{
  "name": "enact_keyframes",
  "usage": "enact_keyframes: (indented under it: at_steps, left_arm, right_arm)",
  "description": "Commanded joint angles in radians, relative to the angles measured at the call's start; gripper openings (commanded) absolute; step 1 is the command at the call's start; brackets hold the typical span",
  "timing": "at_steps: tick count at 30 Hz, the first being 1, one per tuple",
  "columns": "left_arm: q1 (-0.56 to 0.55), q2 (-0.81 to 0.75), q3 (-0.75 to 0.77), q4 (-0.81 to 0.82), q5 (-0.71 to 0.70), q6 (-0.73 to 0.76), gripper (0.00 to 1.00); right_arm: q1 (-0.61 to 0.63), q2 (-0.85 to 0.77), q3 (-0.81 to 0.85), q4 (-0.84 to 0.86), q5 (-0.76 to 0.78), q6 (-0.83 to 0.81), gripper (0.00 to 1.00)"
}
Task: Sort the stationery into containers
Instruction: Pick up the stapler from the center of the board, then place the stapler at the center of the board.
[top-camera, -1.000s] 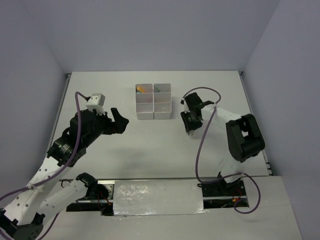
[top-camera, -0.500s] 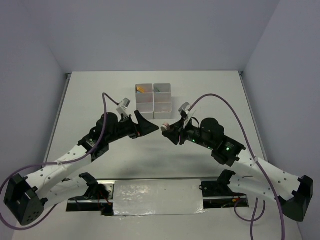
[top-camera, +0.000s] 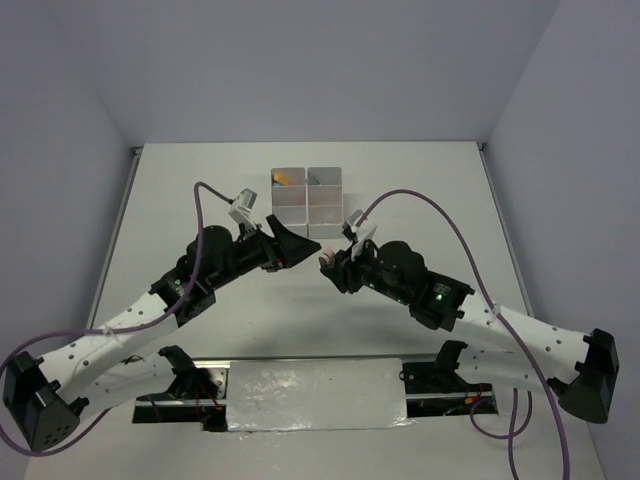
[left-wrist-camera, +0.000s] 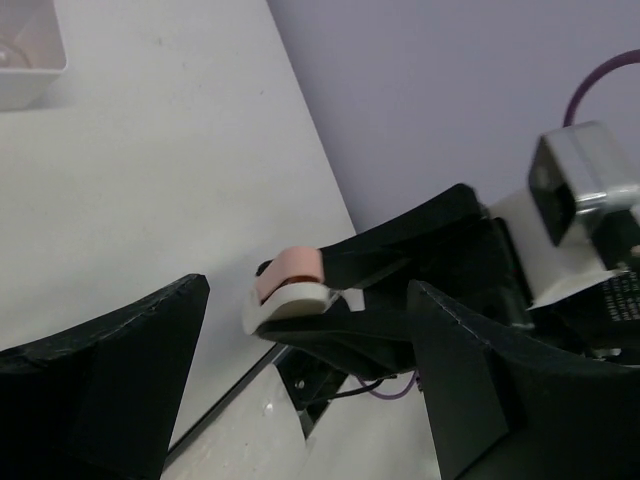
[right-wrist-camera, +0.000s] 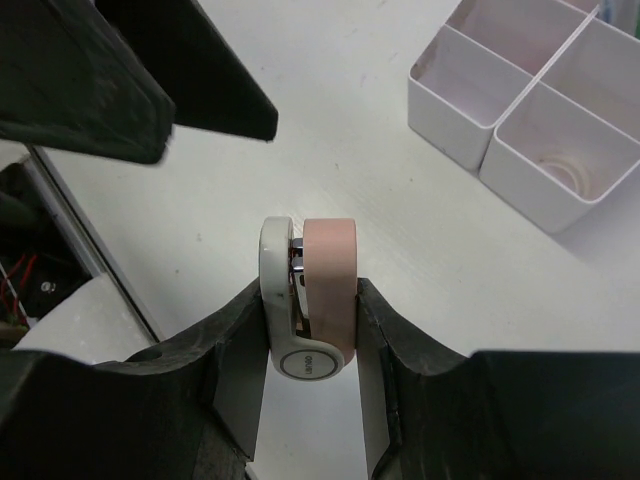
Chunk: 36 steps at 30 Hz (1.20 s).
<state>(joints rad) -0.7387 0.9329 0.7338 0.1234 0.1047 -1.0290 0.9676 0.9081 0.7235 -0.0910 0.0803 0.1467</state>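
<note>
Your right gripper (right-wrist-camera: 310, 300) is clamped on the pink-and-white piece (right-wrist-camera: 328, 270), with one finger on each flat side. The piece stands out past the fingertips, and its long axis runs along the fingers. Your left gripper (top-camera: 298, 244) hangs with the jaws wide, just in front of it, so the free end points toward that gap (in the left wrist view the piece appears between the two black fingers and touches neither). The containers (top-camera: 290, 230) lie just beyond both grippers. I judge the next move is either a handover or a short reach forward by the right arm.
</note>
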Motion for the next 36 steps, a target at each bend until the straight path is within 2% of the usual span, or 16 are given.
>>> enact_keyframes:
  at_steps: [1,3,9,13,17,18,19,20,21,24,27,28,30,34,35,36]
  left_arm:
    - [-0.008,-0.008,0.035,0.077,0.001,0.033,0.94]
    - [-0.017,0.016,0.036,0.123,0.038,0.036,0.94]
    - [-0.053,0.098,0.081,0.039,0.009,0.078,0.88]
    - [-0.074,0.135,0.099,0.021,0.009,0.09,0.74]
    - [-0.09,0.152,0.113,-0.014,-0.017,0.119,0.49]
    - [-0.091,0.155,0.115,-0.019,-0.019,0.124,0.38]
    - [-0.093,0.158,0.118,-0.021,-0.022,0.13,0.3]
    - [-0.096,0.159,0.125,-0.025,-0.025,0.154,0.2]
    - [-0.097,0.167,0.133,-0.033,-0.03,0.168,0.0]
    - [-0.102,0.175,0.16,-0.065,-0.068,0.23,0.0]
    - [-0.1,0.165,0.162,-0.059,-0.1,0.283,0.0]
    - [-0.1,0.161,0.159,-0.05,-0.1,0.334,0.0]
    - [-0.102,0.152,0.154,-0.016,-0.129,0.42,0.0]
    - [-0.088,0.159,0.101,0.096,-0.174,0.75,0.0]
    - [-0.074,0.17,0.09,0.126,-0.184,0.785,0.0]
    - [-0.029,0.184,0.081,0.175,-0.134,0.811,0.0]
  right_arm:
    - [0.029,0.04,0.079,0.005,0.065,0.016,0.18]
    - [0.045,0.069,0.096,0.004,0.082,0.01,0.18]
    - [0.063,0.058,0.126,0.028,0.079,0.002,0.18]
    - [0.063,0.078,0.16,0.007,0.104,-0.004,0.18]
    - [0.065,0.077,0.168,0.007,0.125,-0.001,0.19]
    - [0.065,0.086,0.178,-0.004,0.128,-0.001,0.19]
    - [0.063,0.094,0.185,-0.01,0.127,-0.001,0.19]
    - [0.063,0.1,0.191,-0.013,0.109,-0.002,0.19]
    - [0.063,0.112,0.198,-0.015,0.102,0.001,0.19]
    - [0.063,0.097,0.176,0.014,0.07,0.013,0.34]
    - [0.056,0.04,0.122,0.068,0.041,0.028,0.85]
    - [0.048,0.025,0.114,0.071,0.042,0.033,0.99]
    - [0.039,-0.017,0.1,0.05,0.07,0.048,1.0]
    - [0.008,-0.124,0.077,-0.036,0.121,0.048,1.0]
    - [0.003,-0.188,0.062,-0.07,0.131,0.048,1.0]
    - [0.003,-0.221,0.056,-0.087,0.145,0.048,1.0]
